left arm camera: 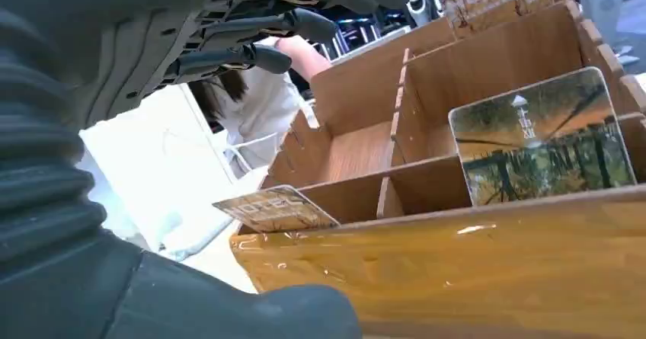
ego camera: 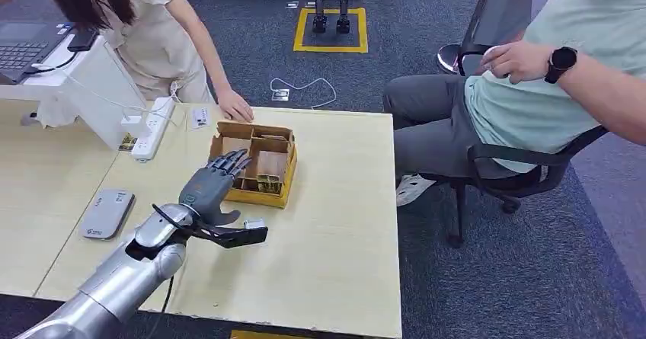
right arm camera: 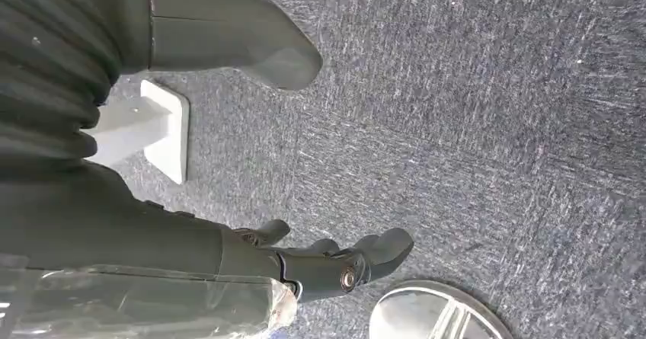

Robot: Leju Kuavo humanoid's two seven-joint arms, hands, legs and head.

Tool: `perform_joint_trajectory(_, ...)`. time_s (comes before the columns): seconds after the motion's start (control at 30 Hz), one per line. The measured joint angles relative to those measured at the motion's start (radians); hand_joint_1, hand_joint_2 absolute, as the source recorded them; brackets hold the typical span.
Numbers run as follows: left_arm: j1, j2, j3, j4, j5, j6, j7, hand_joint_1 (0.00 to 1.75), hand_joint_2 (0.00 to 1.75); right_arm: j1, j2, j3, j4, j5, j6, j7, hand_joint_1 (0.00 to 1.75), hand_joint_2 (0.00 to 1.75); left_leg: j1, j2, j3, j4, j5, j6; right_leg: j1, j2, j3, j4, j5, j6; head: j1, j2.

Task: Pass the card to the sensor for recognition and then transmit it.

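Observation:
A wooden card box [ego camera: 259,164] with several compartments stands on the table. My left hand [ego camera: 212,183] hovers at its near left side, fingers spread over the box rim and holding nothing. In the left wrist view the box [left arm camera: 457,255] is close, with one picture card [left arm camera: 545,137] upright in a compartment and another card [left arm camera: 274,208] leaning at the box's corner. A grey card sensor [ego camera: 107,213] lies flat on the table to the left of my arm. My right hand [right arm camera: 320,263] hangs over the carpet with its fingers loosely apart and nothing in it.
A person's hand [ego camera: 235,107] rests on the table's far edge behind the box. Another person sits on a chair [ego camera: 518,171] to the right of the table. A white power strip [ego camera: 155,126] and a laptop [ego camera: 27,46] are at the far left.

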Motion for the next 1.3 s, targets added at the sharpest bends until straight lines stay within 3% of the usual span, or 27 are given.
perform_joint_trajectory(0.47, 0.000, -0.034, 0.043, 0.045, -0.042, 0.028, 0.009, 0.00, 1.75, 0.000, 0.001, 0.000, 0.000, 0.004, 0.000, 0.000, 0.00, 1.75, 0.000, 0.000, 0.000, 0.000, 0.000, 0.000, 0.000, 0.000, 0.000, 0.000, 0.000, 0.000, 0.000, 0.000)
perform_joint_trajectory(1.3, 0.000, -0.037, 0.120, 0.115, -0.059, 0.039, 0.010, 0.00, 1.75, 0.000, 0.001, 0.000, 0.000, 0.009, 0.000, 0.000, 0.00, 1.75, 0.000, 0.000, 0.000, 0.000, 0.000, 0.000, 0.000, 0.000, 0.000, 0.000, 0.000, 0.000, 0.000, 0.000)
